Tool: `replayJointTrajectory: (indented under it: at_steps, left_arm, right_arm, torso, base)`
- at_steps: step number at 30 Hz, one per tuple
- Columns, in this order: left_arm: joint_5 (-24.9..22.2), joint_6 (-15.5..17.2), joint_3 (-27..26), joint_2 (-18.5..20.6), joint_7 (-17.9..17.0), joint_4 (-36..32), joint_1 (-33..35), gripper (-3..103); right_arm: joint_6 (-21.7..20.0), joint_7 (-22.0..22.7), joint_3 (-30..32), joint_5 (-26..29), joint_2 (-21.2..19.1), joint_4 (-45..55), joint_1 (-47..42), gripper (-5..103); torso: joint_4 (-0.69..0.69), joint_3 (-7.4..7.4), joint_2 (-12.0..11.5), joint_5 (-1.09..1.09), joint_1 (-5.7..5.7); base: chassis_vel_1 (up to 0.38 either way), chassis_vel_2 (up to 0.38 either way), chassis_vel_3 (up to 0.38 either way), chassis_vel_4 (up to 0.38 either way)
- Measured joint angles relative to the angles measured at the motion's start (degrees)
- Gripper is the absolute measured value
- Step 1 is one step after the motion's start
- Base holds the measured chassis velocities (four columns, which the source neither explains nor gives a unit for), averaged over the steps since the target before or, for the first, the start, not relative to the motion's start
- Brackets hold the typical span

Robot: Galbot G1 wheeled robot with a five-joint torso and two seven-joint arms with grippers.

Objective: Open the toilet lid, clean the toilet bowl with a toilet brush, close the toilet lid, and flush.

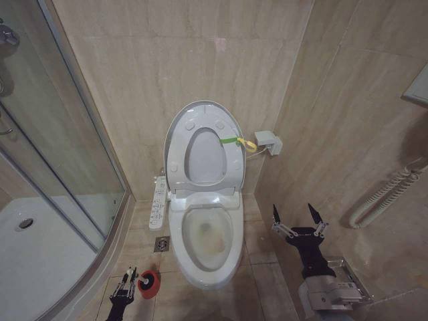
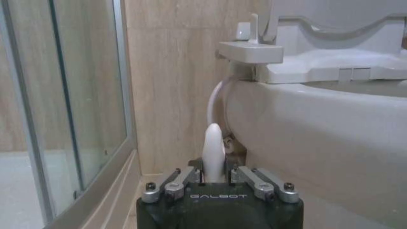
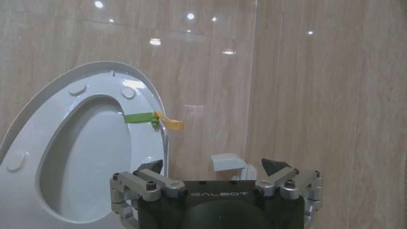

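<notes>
So the toilet lid (image 1: 200,114) is already up, leaning back against the beige tile wall (image 1: 200,47) with the ring seat (image 1: 215,144) raised against it, and there's a little yellow-green loop (image 1: 239,142) tied at the lid's right edge, sticking out toward a small white box on the wall (image 1: 269,141). The toilet bowl (image 1: 206,237) sits open below, white ceramic with yellowish-brown staining inside. A white control panel (image 1: 158,203) hangs off the bowl's left side, and there's a floor drain (image 1: 162,244) just beside the base. The left gripper (image 1: 124,287) is down low by the floor on the left of the toilet, right next to the red round cup holder (image 1: 148,283). In the left wrist view its jaws are pinched in close around the thin white handle of the toilet brush (image 2: 213,152), which stands upright between them with the side of the bowl close by and the glass shower door (image 2: 64,95) on the other side. I can't make out the bristle head. The right gripper (image 1: 299,219) hangs in the air to the right of the bowl, well apart from it, jaws spread wide with nothing between them, and the right wrist view looks up at the raised lid and the loop.
</notes>
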Motion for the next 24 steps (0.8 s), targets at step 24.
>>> replayJointTrajectory:
  at_steps: [24]
  left_arm:
    - [-1.98, 0.39, -0.49, 0.39, -1.24, -12.61, 6.16, 21]
  right_arm:
    - [0.0, 0.0, 0.0, 0.0, 0.0, 0.0, 0.0, 100]
  torso:
    - [0.01, 0.01, -0.02, -0.01, 0.01]
  base:
    - [0.0, 0.0, 0.0, 0.0]
